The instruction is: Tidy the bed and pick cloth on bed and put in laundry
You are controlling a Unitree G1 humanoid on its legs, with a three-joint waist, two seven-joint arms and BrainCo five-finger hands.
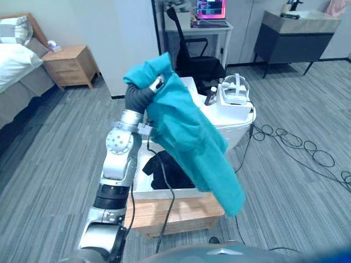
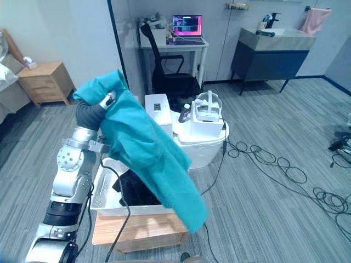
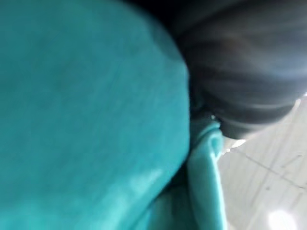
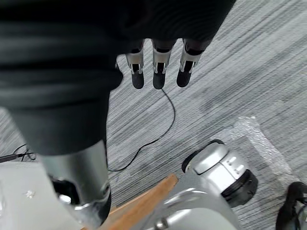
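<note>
A large teal cloth hangs from my raised left hand, which is wrapped in the cloth's top fold, with one silver finger showing over the fabric. The cloth's lower end dangles over the near right corner of a white laundry bin. A dark garment lies inside the bin. In the left wrist view teal fabric lies against the hand's dark cover. My right hand hangs over the carpet with straight fingers, holding nothing.
The bin rests on a low wooden box. Behind it a white round stand carries a white headset. The bed and a wooden nightstand are far left. A black chair stands behind, and cables loop on the floor to the right.
</note>
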